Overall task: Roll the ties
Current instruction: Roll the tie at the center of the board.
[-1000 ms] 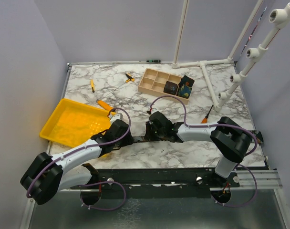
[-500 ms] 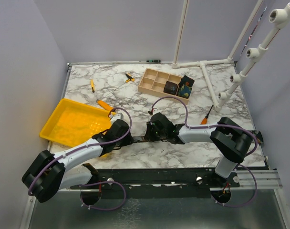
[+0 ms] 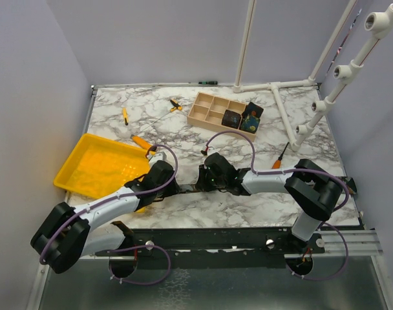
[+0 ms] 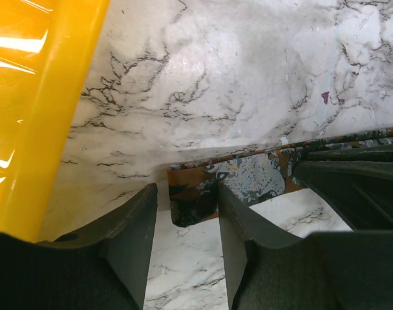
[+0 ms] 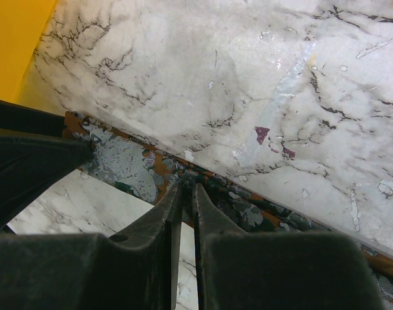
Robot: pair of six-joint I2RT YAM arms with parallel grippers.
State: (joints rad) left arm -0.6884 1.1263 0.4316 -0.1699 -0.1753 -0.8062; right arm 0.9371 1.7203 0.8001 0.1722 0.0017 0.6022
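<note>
A rust-brown mottled tie (image 3: 185,188) lies flat as a narrow strip on the marble table between my two grippers. In the left wrist view its squared end (image 4: 195,192) sits between the tips of my open left gripper (image 4: 187,210), without touching them. My right gripper (image 5: 183,188) is shut, pinching the tie's near edge (image 5: 261,208) a little along the strip. In the top view the left gripper (image 3: 173,189) and right gripper (image 3: 200,183) nearly face each other. Three rolled ties, two dark (image 3: 231,119) and one with blue print (image 3: 251,120), sit in a wooden box.
A yellow tray (image 3: 96,165) lies just left of my left arm, its rim in the left wrist view (image 4: 51,116). The wooden compartment box (image 3: 212,108) is at the back. Orange-handled screwdrivers (image 3: 142,142) (image 3: 125,115) (image 3: 280,155) lie around. A white pipe frame (image 3: 284,106) stands back right.
The left arm has edged slightly right toward the tie end. The right gripper has barely moved while staying on the tie.
</note>
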